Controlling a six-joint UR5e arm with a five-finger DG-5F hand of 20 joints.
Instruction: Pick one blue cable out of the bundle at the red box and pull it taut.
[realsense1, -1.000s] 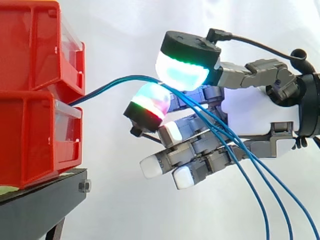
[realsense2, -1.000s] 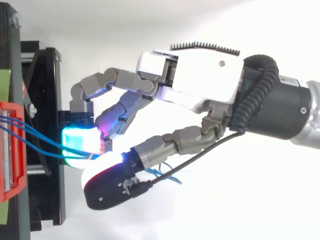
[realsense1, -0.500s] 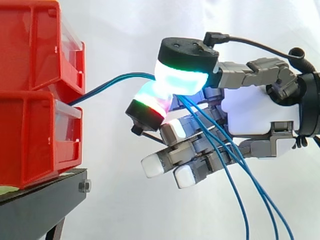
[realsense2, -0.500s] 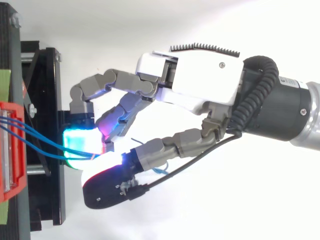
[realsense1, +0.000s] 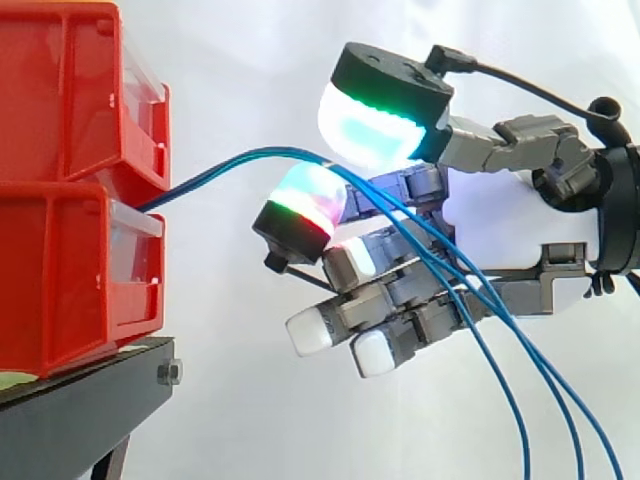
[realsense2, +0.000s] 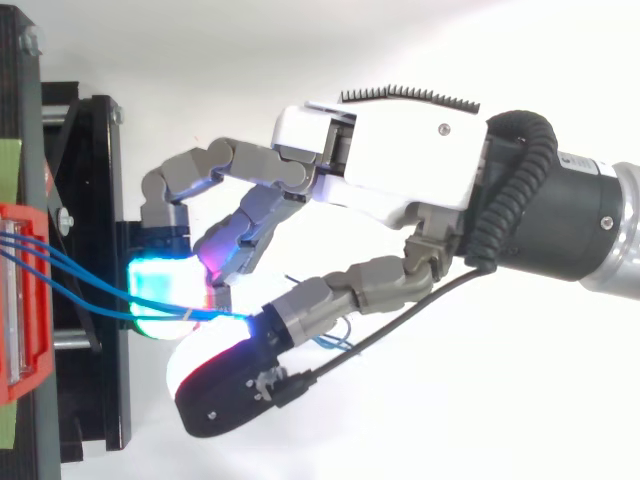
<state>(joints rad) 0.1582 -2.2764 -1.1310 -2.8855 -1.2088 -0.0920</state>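
Blue cables (realsense1: 232, 159) arc from red bins (realsense1: 70, 190) at left, lying loosely between the hand's (realsense1: 500, 225) thumb and curled fingers (realsense1: 305, 200).

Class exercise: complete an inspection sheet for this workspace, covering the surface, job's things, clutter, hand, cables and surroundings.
Surface: black stand carrying stacked red bins.
Job's things: blue cables coming out from between the bins.
Clutter: nothing seen.
Hand: hand at the cables, just off the bins; grip unclear.
Cables: arching up, then hanging slack past the hand; not taut.
Surroundings: white curtain.
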